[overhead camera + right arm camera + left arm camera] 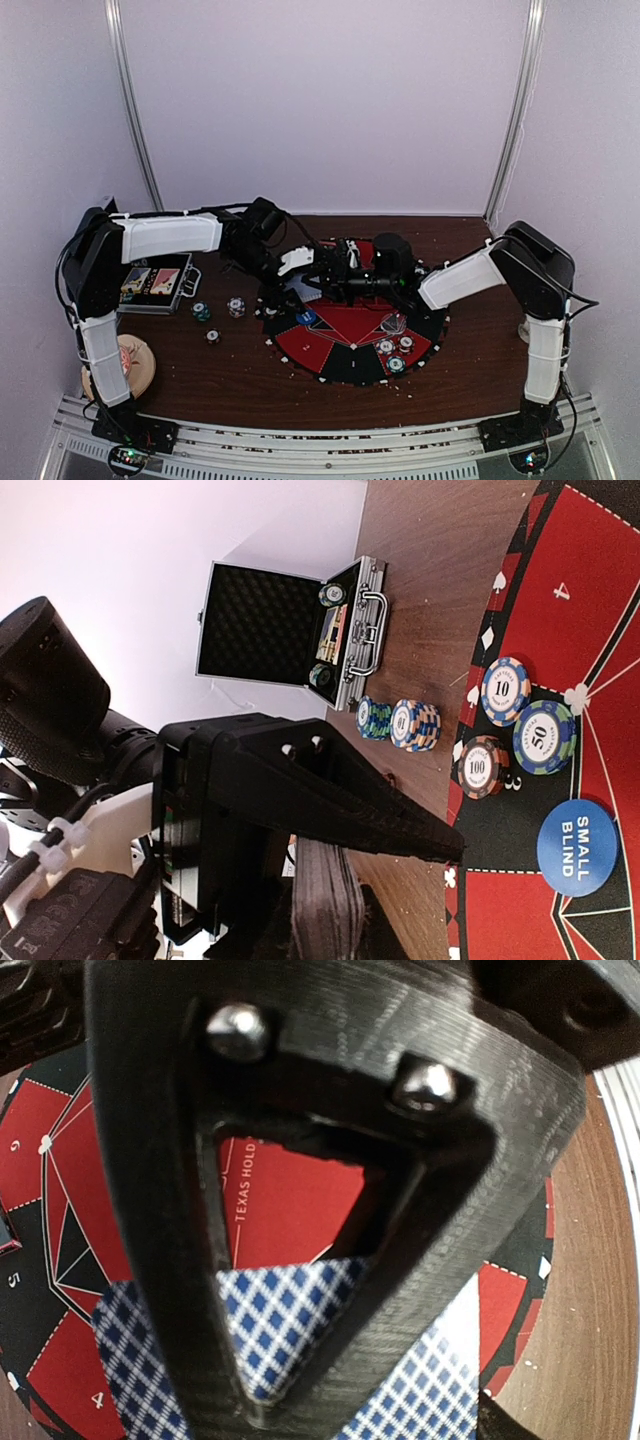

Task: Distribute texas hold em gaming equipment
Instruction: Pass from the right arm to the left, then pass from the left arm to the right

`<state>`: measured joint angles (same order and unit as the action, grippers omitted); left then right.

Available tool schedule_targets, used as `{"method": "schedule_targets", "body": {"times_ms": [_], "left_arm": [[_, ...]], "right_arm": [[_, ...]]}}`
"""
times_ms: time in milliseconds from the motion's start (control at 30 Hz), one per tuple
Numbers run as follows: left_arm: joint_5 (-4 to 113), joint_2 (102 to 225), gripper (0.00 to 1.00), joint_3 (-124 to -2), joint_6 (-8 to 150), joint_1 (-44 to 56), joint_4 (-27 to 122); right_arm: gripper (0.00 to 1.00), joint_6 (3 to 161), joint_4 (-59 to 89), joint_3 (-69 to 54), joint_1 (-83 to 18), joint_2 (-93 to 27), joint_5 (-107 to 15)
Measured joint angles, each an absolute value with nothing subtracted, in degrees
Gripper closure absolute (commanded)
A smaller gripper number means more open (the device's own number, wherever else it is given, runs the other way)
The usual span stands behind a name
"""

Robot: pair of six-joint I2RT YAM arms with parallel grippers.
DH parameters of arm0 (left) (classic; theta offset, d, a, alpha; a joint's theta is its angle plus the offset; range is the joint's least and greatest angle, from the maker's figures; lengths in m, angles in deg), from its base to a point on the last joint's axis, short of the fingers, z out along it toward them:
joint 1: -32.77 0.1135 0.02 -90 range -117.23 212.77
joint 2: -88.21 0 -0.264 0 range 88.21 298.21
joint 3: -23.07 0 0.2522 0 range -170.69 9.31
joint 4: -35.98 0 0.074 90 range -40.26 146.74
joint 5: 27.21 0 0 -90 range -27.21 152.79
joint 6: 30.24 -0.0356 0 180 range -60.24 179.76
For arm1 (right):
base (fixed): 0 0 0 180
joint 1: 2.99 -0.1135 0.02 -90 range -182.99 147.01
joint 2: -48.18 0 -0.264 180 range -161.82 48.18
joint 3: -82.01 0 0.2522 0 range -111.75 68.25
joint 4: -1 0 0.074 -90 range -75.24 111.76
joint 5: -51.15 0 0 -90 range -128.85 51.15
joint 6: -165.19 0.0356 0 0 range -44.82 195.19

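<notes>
Ana: White walls, a brown wooden table point(470, 350), and a round red-and-black mat point(350, 322) mid-table. Where are the arms?

Ben: Both reach over the mat's upper-left part. The left end effector point(312, 266) and right end effector point(345, 282) are almost tip to tip.

Ana: And the cards?

Ben: The right wrist view shows a deck of cards point(325, 900) edge-on, just under the right finger. That end effector is nearly closed and looks clamped on the deck. The left wrist view shows a blue-diamond card back point(270, 1330) directly below the left finger, seen through its triangular cut-out, near the mat's "TEXAS HOLD" lettering. I can't tell how wide the left jaws stand or whether they touch the card.

Ana: Chips?

Ben: The right wrist view reads a 10 chip point(506, 690), a 50 chip point(544, 737) and a 100 chip point(483, 767) at the mat's rim. The blue Small Blind button point(576, 847) is beside them. Two chip stacks point(415, 725) stand on the table between these and the open metal case point(290, 630). From above, the case lies at the mat's 9 o'clock. Three more chips point(396, 350) sit near 5 o'clock, and neither wrist view catches those.
</notes>
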<state>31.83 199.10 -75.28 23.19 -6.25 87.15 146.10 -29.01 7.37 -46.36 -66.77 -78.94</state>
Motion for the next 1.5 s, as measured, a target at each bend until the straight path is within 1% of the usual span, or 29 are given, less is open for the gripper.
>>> {"method": "schedule_targets", "body": {"times_ms": [133,267,467,533,600,667,700,800,867,933,1067,1233,1333,1400,1500], "left_arm": [[31.85,198.64,0.30,-74.13,23.86,-6.23,85.96],[31.88,196.74,0.31,-71.92,24.06,-6.23,83.95],[31.92,195.26,0.44,-70.61,25.11,-6.10,82.47],[31.92,195.26,0.46,-70.54,25.20,-6.10,82.36],[31.92,195.26,0.53,-70.39,25.31,-6.10,82.18],[31.90,195.24,0.58,-69.91,25.44,-6.10,81.46],[31.90,195.24,0.60,-69.64,25.57,-6.10,81.07],[31.92,195.15,0.65,-68.86,25.92,-6.12,80.28],[32.05,194.99,0.71,-68.29,25.81,-6.17,80.06],[32.38,194.86,0.74,-67.74,25.85,-6.23,80.09],[33.49,194.86,0.75,-67.09,26.05,-6.25,80.02],[34.67,194.86,0.76,-66.65,26.51,-6.25,80.00],[35.44,194.86,0.77,-66.41,27.12,-6.30,79.98],[35.74,194.86,0.77,-66.26,27.45,-6.30,79.98],[36.25,194.89,0.77,-66.06,27.93,-6.28,80.06]], "right_arm": [[1.00,146.03,-29.12,7.65,-46.49,-66.77,-78.66],[1.00,146.14,-30.19,7.70,-46.73,-66.77,-78.70],[1.00,146.08,-31.83,7.76,-46.80,-66.77,-78.70],[1.00,146.10,-31.85,7.78,-46.78,-66.77,-78.70],[0.99,146.08,-31.83,7.80,-46.80,-66.77,-78.70],[0.93,145.95,-31.72,7.87,-46.80,-66.77,-78.70],[0.87,145.84,-31.48,7.87,-46.80,-66.77,-78.70],[0.74,145.14,-30.61,7.87,-46.89,-66.77,-78.68],[0.69,144.81,-29.73,7.87,-46.91,-66.77,-78.66],[0.68,144.02,-28.51,7.87,-46.89,-66.77,-78.46],[0.68,143.04,-27.02,7.85,-46.89,-66.77,-78.24],[0.65,142.62,-26.83,7.80,-46.89,-67.34,-78.24],[0.65,142.52,-26.67,7.76,-46.89,-67.67,-78.24],[0.68,142.41,-26.54,7.61,-46.89,-68.02,-78.29],[0.69,142.36,-26.54,6.56,-47.11,-69.05,-78.90]]}}
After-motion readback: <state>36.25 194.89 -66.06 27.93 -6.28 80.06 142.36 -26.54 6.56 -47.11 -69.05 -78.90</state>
